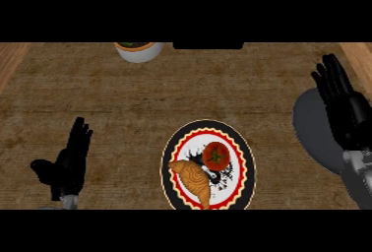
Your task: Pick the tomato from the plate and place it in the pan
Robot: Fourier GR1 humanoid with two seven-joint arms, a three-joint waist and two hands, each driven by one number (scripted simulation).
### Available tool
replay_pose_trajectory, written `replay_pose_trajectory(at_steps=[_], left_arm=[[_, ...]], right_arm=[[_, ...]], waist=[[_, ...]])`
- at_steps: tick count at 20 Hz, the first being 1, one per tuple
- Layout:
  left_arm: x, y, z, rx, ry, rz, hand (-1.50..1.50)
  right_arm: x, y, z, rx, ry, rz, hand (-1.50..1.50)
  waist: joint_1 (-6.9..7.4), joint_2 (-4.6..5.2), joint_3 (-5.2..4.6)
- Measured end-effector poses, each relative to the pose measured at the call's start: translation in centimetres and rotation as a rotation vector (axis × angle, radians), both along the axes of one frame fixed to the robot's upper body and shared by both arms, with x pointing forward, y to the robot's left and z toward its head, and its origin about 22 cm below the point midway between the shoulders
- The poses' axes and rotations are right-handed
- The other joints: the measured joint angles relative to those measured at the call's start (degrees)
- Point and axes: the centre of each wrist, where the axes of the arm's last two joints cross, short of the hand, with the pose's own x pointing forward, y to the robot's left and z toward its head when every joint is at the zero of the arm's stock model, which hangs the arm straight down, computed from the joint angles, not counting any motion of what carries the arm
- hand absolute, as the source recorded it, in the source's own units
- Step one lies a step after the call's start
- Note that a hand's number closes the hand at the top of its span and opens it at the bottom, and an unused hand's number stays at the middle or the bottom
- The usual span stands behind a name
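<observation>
A red tomato (216, 155) lies on a round plate (240, 147) with a black, red and yellow rim, low in the middle of the head view. Next to it on the plate lies a golden croissant (193, 181). The grey pan (314, 129) shows at the right edge, partly hidden by my right forearm. My right hand (335, 90) is open above the pan, fingers straight and pointing away, well to the right of the tomato. My left hand (68, 158) rests open at the lower left, far from the plate.
A white pot with a plant (138, 50) stands at the back of the wooden counter (145, 98). A dark object (208, 45) sits at the far edge. Lighter wood strips run along the left and right sides.
</observation>
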Motion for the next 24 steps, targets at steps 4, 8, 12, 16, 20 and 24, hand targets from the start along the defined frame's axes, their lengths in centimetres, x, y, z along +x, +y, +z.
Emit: replay_pose_trajectory(at_steps=[4, 8, 12, 16, 20, 24], left_arm=[[0.8, -1.0, 1.1, 0.024, -0.069, -0.087, 0.0], [1.7, -2.7, 2.7, 0.042, -0.161, -0.206, 0.0], [1.4, -3.9, 3.5, 0.026, -0.19, -0.277, 0.0], [1.3, -4.8, 4.2, 0.025, -0.205, -0.319, 0.0], [1.2, -5.8, 4.2, 0.019, -0.213, -0.345, 0.0], [1.3, -5.7, 4.6, 0.018, -0.223, -0.361, 0.0]], right_arm=[[-1.0, 3.0, 0.0, 0.0, -0.119, 0.064, 1.5], [-2.3, 4.0, -0.9, -0.111, -0.219, -0.009, -1.5], [-7.7, 5.7, -4.7, -0.144, -0.251, -0.105, -1.5], [-12.7, 5.9, -6.9, -0.277, -0.268, -0.138, -1.5], [-14.7, 6.0, -6.2, -0.409, -0.26, -0.154, -1.5], [-14.9, 6.3, -4.9, -0.525, -0.189, -0.129, -1.5]], waist=[[-0.55, -0.86, -0.27], [-2.41, -1.58, -0.58], [-3.09, -1.82, -0.49], [-2.59, -1.64, -0.49], [-1.66, -1.4, -0.52], [-0.96, -1.23, -0.58]])
